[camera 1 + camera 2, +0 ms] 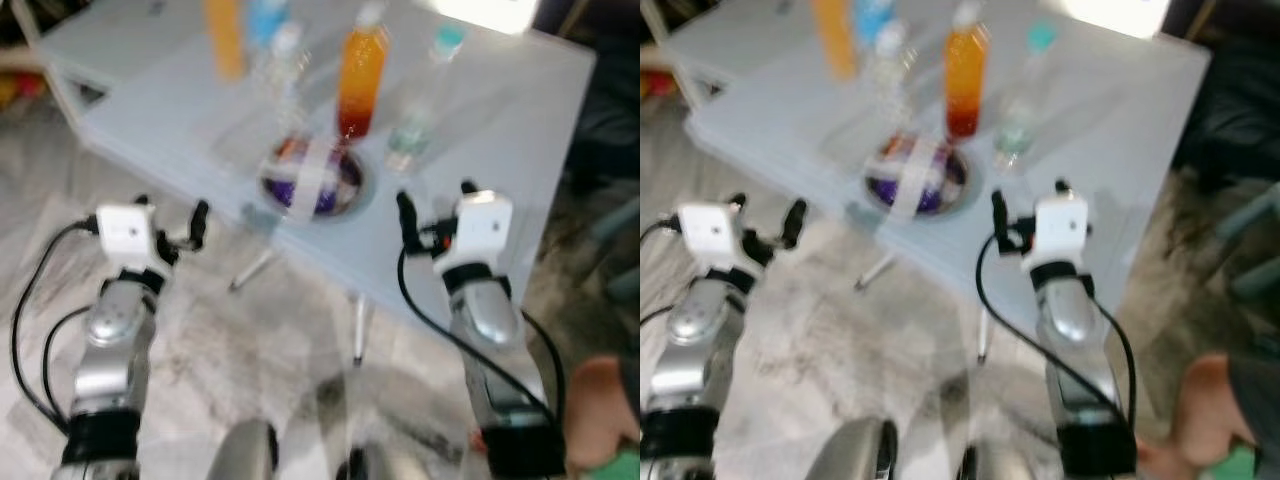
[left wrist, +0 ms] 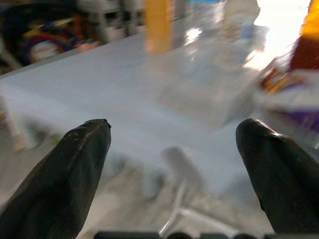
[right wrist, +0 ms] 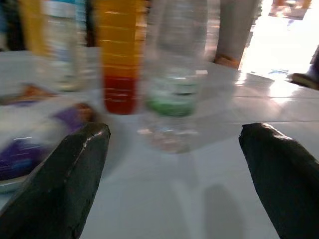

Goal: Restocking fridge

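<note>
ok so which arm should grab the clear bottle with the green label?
Probably right. The right gripper is open at the table edge, with the clear bottle straight ahead between its fingers. The left gripper hangs over the floor, further off.

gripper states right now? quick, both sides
Left gripper: open, holding nothing, short of the table edge.
Right gripper: open, holding nothing, at the table edge, facing the clear bottle.
</note>
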